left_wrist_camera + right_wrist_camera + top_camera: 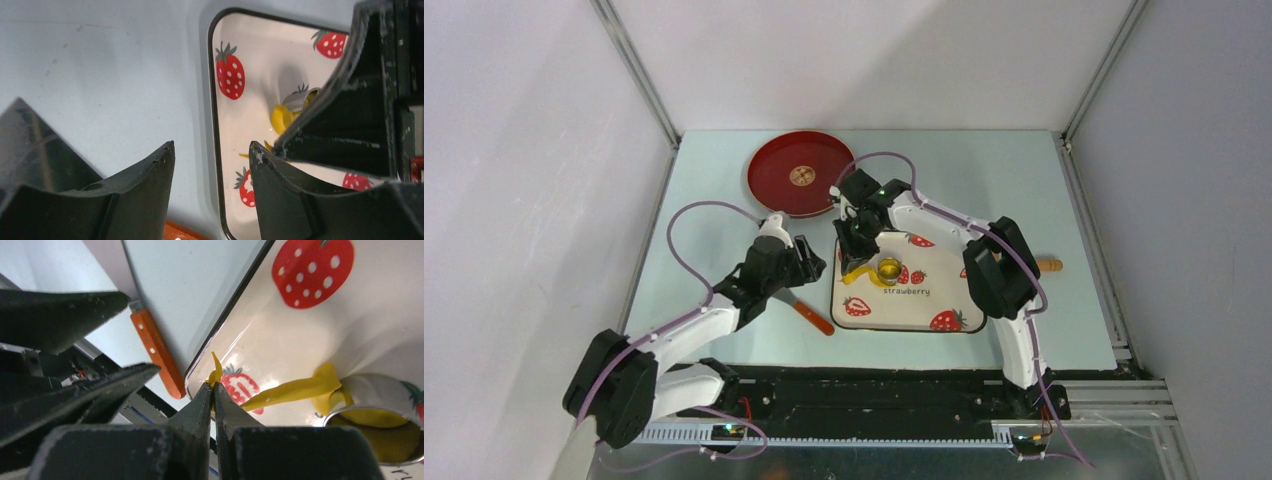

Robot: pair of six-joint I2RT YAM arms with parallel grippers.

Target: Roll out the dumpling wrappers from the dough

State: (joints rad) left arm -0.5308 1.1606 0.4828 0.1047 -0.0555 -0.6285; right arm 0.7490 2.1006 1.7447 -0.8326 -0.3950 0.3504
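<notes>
Near the desk's front edge, an orange-handled knife (809,312) lies just off the front-left corner of the strawberry-print board (924,302). The left gripper (809,262) hovers there with its fingers spread and nothing between them.

Over the board's left edge, the right gripper (214,387) has its fingertips pressed together on the tip of a thin strip of the dough (295,390). The strip runs back to the metal ring cutter (385,392) standing near the board's middle. More yellow fills the ring, likely one of the dumpling wrappers (372,418), though the metal wall hides its outline.

The step appears to be stripping scrap from around the cut. Done well, the pull would go low and slow, outward toward the board's left edge, so the strip parts at the ring rather than lifting or dragging the cutter. The pinch sits at the strip's very end, so a jerk could snap it or slip it free. The idle left gripper is well placed to steady the ring if it shifts.

Behind the right arm, a wooden roller (1049,265) pokes out by the desk's right edge, and a red plate (774,190) rests toward the far edge.
</notes>
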